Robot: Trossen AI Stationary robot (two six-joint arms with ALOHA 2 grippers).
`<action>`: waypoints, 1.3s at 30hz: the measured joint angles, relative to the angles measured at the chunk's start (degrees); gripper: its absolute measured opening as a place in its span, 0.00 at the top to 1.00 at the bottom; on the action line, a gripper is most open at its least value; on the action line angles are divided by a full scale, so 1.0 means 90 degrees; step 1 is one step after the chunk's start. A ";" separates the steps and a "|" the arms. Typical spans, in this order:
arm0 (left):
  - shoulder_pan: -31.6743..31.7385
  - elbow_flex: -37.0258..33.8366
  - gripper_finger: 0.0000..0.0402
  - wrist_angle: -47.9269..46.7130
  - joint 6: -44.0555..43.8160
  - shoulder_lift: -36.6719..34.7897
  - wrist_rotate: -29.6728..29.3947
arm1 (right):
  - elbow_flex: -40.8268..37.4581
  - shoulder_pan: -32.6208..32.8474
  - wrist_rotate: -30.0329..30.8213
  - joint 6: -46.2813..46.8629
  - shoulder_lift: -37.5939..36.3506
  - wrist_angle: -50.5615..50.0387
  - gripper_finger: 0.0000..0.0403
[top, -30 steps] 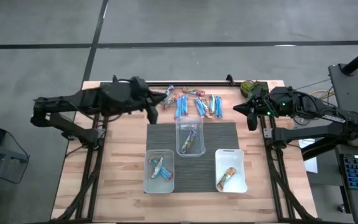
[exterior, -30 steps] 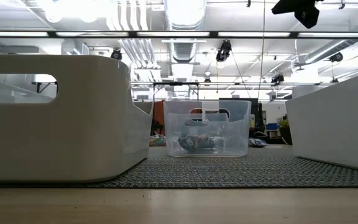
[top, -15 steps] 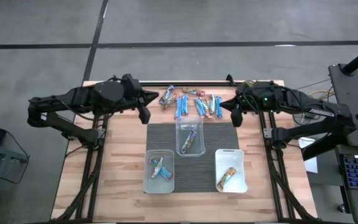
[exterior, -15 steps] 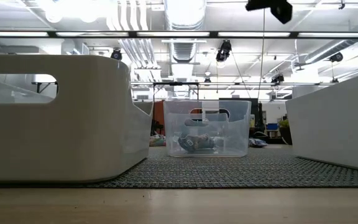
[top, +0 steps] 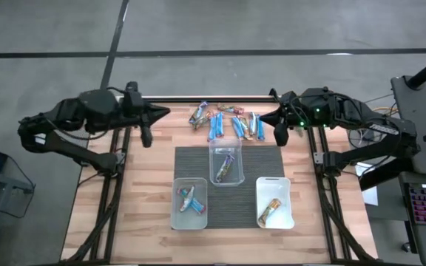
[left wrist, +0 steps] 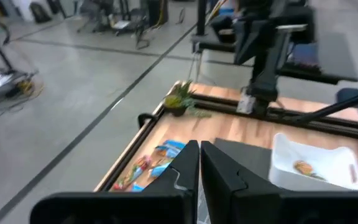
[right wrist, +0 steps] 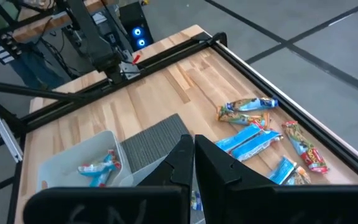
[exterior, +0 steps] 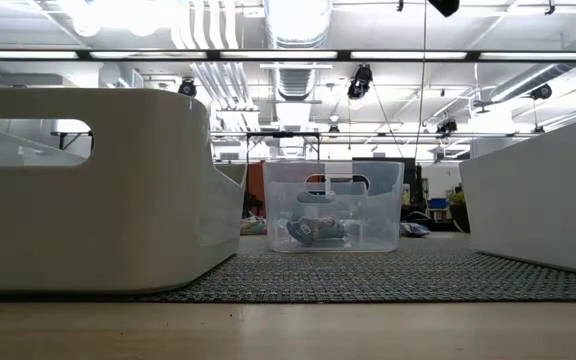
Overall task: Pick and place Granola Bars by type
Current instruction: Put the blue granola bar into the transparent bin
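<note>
Several loose Granola Bars (top: 228,122), mostly blue with some orange, lie on the wood at the table's far middle; they also show in both wrist views (left wrist: 157,165) (right wrist: 260,134). My left gripper (top: 165,112) hovers shut and empty to the left of the pile, its fingers together in its wrist view (left wrist: 199,155). My right gripper (top: 263,117) hovers shut and empty just to the right of the pile (right wrist: 193,146). The middle clear tub (top: 226,164) holds a dark bar. Blue bars lie in the near left tub (top: 189,203), and an orange one in the near right white tub (top: 274,201).
The three tubs stand on a grey woven mat (top: 231,185) in the table's middle. A green plant clump (top: 298,103) sits at the far right corner, and a black rail (top: 220,98) runs along the far edge. Bare wood lies at the left and right of the mat.
My left gripper has drawn back from the bar pile toward the table's left edge and rolled a little. My right gripper has risen and gone toward the bars, toward the table's left and far side. Both have stayed shut and empty, and the bars and tubs have not moved.
</note>
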 joint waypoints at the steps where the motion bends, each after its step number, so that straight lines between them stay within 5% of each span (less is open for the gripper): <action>1: 0.0012 -0.0028 1.00 0.0087 0.0061 -0.0063 0.0041 | 0.0014 0.0000 0.0002 0.0000 -0.0013 -0.0044 0.98; 9: 0.0434 -0.0794 1.00 0.1490 0.0680 -0.0461 0.1082 | -0.0014 0.0000 0.0010 0.0171 -0.0015 -0.0058 0.98; 20: 0.2107 -0.1529 1.00 0.1584 0.0227 -0.0562 0.2449 | -0.0031 0.0002 0.0046 0.0263 0.0008 -0.0055 0.98; 30: 0.2392 -0.1533 1.00 0.1588 0.0033 -0.0567 0.2428 | -0.0030 -0.0063 0.0381 0.0307 0.0008 0.0042 0.98; 39: 0.2398 -0.1536 1.00 0.1579 0.0049 -0.0567 0.2025 | 0.0766 -0.0828 0.0510 0.0208 0.0295 0.0048 0.98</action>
